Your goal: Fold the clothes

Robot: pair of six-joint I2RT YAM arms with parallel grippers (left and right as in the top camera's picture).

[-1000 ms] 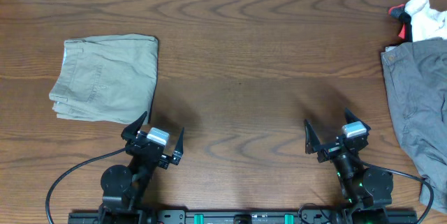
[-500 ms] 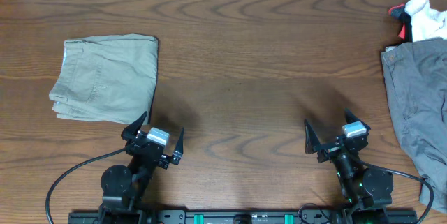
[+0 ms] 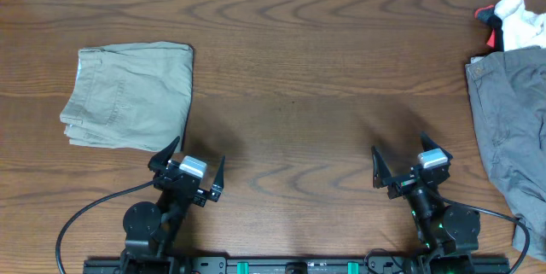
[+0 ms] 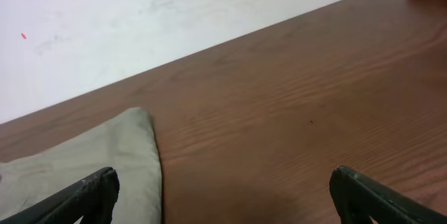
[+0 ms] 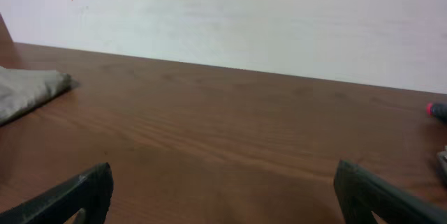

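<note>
A pair of pale khaki-green cotton shorts (image 3: pixel 128 95) lies folded into a compact, roughly square stack in the upper left of the overhead frame, flat on the dark brown wooden table (image 3: pixel 290 78). In the left wrist view the shorts' rounded corner fills the lower left; in the right wrist view they show as a grey-green edge at the far left.

The left gripper (image 3: pixel 200 149) sits at the lower left of the overhead frame, just below the shorts' lower right corner and not touching them. Its black fingers (image 4: pixel 87 195) are spread wide with only bare wood between them.

The right gripper (image 3: pixel 397 142) sits at the lower right, well apart from the shorts. Its jaws are also wide and hold nothing.

A darker grey garment (image 3: pixel 503 129) lies crumpled along the right edge. Just above it, in the upper right corner, is a small white-and-red cloth item (image 3: pixel 514 16).
</note>
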